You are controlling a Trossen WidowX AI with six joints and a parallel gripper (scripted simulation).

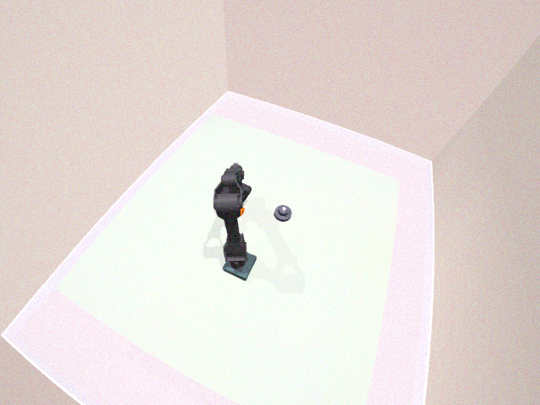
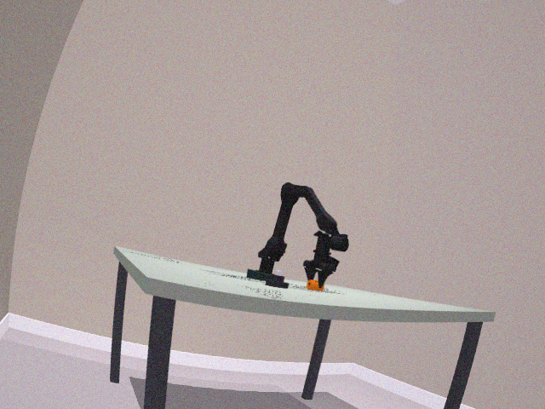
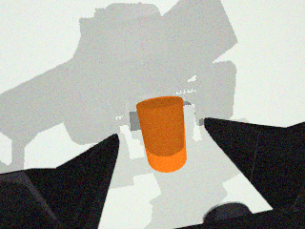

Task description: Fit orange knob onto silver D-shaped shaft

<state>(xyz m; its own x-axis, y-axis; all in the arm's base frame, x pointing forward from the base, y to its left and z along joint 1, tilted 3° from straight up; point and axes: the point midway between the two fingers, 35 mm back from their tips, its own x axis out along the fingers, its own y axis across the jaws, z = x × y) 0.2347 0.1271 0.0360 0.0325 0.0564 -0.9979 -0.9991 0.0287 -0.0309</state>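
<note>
The orange knob [image 1: 241,212] [image 2: 315,285] [image 3: 164,134] lies on its side, low at the table top. In the wrist view I see its long side; its hole cannot be made out. My gripper [image 2: 316,283] [image 3: 161,128] is open, with one finger on each side of the knob and a gap to both in the wrist view. The dark round pedestal [image 1: 283,217] [image 2: 277,282] stands to the right of the gripper in the top view, with the pale shaft [image 1: 283,208] [image 2: 278,273] upright and bare on it. The shaft's flat side is too small to tell.
The arm's teal base plate [image 1: 246,271] sits on the pale table [image 1: 340,278] [image 2: 220,290], in front of the pedestal in the top view. The arm hides part of the knob there. The arm's shadow falls around the knob in the wrist view.
</note>
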